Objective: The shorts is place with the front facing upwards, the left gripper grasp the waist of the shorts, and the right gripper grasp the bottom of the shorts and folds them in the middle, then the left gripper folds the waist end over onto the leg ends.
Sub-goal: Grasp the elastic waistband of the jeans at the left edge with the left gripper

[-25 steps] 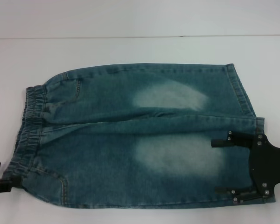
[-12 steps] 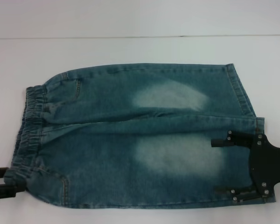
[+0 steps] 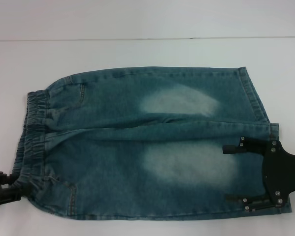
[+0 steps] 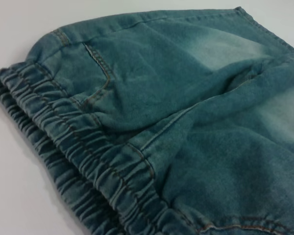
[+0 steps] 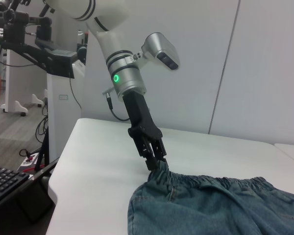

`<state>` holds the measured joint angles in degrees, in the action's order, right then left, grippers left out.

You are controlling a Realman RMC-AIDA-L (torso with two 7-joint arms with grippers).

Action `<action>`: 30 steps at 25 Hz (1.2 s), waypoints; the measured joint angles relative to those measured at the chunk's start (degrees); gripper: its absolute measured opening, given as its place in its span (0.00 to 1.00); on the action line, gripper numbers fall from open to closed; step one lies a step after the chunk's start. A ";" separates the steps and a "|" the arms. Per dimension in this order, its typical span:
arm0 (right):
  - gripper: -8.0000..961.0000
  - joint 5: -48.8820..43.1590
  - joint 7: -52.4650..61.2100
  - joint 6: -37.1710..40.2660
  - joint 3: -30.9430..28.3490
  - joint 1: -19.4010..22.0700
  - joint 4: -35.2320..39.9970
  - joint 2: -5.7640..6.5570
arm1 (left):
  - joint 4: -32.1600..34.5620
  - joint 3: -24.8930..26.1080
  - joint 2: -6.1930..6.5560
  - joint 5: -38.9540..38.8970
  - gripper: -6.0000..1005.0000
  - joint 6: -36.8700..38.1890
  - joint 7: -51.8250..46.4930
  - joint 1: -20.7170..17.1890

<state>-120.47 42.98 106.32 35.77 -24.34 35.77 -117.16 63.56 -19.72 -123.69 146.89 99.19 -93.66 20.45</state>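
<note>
Since a second ago the black left end effector (image 5: 157,161) has begun closing on the near corner of the puckered waist (image 3: 32,142) of the one blue-green denim shorts (image 3: 147,145) lying flat on the white surface (image 3: 137,51), while the black right end effector (image 3: 236,173), fingers spread wide, rests over the near-right leg hem.

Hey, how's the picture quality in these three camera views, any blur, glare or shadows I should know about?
Head view: soft, even light, no glare, slightly hazy, so the shorts look a bit blurred; only thin shadows. Left wrist view: the waist is sharp, the far fabric softens. Right wrist view: clear on the left claw closing on the waist; the background room is bright, without glare.
</note>
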 joint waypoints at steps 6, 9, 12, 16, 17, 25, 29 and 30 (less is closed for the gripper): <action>0.96 0.00 -0.01 0.00 -0.13 0.09 0.00 0.00 | -1.23 -0.92 -0.06 0.23 0.41 -1.40 -0.17 0.36; 0.96 -0.01 -0.01 0.01 -0.26 0.09 0.00 0.00 | -1.44 -1.50 -0.06 0.24 0.32 -2.72 -0.65 0.32; 0.96 -0.02 0.12 0.22 -0.55 0.08 0.00 0.00 | -1.58 -1.51 -0.06 0.24 0.28 -3.15 -0.69 0.34; 0.96 -0.13 1.80 0.61 -0.66 -0.03 0.00 0.14 | -1.77 -1.50 -0.08 0.19 0.25 -2.86 -0.72 0.53; 0.96 -0.14 2.20 0.63 -0.74 -0.04 0.00 0.16 | -1.79 -1.49 -0.11 0.07 0.25 -2.88 -0.77 0.55; 0.96 -0.23 13.92 2.29 -1.70 1.12 7.69 -0.26 | -2.32 -1.17 -0.21 -0.62 0.07 -2.92 -2.37 1.19; 0.96 -1.07 24.27 3.01 -1.46 1.47 13.43 -0.33 | -2.66 -0.79 -0.13 -1.38 0.07 -3.29 -3.34 1.37; 0.96 -2.75 30.83 2.98 -1.21 0.98 16.40 -0.14 | -2.64 -0.73 -0.11 -1.52 0.07 -3.33 -3.42 1.37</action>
<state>-123.22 73.81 109.30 34.56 -23.36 52.16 -117.30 60.92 -20.45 -123.80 145.37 95.86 -97.08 21.82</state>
